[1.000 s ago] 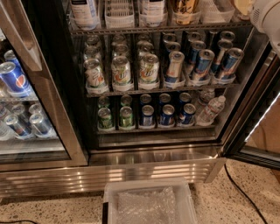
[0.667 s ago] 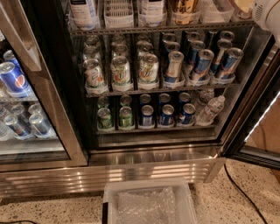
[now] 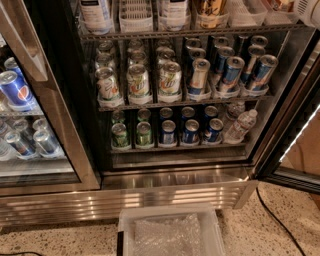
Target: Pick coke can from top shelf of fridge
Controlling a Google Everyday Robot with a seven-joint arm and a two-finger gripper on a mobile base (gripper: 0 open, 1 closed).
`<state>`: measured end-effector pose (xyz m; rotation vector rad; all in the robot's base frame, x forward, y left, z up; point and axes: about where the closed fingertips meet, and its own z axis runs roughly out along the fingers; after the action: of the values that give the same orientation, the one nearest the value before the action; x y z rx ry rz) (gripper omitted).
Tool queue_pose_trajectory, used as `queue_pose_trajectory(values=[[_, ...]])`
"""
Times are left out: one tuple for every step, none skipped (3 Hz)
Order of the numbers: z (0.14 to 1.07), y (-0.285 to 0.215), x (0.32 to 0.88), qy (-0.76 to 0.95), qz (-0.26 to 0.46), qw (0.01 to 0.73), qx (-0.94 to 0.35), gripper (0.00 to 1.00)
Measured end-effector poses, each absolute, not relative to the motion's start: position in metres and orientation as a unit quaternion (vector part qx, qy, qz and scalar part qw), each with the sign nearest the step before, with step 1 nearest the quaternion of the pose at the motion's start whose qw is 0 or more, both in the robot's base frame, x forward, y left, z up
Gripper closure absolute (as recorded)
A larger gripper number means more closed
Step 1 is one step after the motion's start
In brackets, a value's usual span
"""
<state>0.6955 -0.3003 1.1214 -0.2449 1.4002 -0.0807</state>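
Note:
The fridge stands open in front of me, with a dark interior and a ribbed steel base. The top shelf is a wire rack along the top edge that holds clear plastic bins with bottles. A small red-orange patch in the far right bin at the top edge may be the coke can; most of it is cut off. Only a white piece of my arm shows in the top right corner. The gripper itself is out of view beyond that corner.
The middle rack holds green-and-white cans and blue-and-silver cans. The lower rack holds more cans and two water bottles. A closed glass door is at the left and the open door's edge at the right. A clear bin and a black cable lie on the floor.
The white arm piece at the top right has drawn back toward the corner and shows less than before. The cans and bottles have not moved.

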Motion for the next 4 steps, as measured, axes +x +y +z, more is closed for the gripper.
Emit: queue_pose_trajectory(values=[[1.134,-0.294,0.679,0.646,0.008,0.755,-0.115,1.00],[1.135,-0.270,0.658,0.657,0.077,0.736,-0.147,1.00],[1.116,-0.254,0.637,0.684,0.137,0.695,-0.174,1.00],[1.085,-0.233,0.613,0.713,0.198,0.641,-0.202,1.00]])
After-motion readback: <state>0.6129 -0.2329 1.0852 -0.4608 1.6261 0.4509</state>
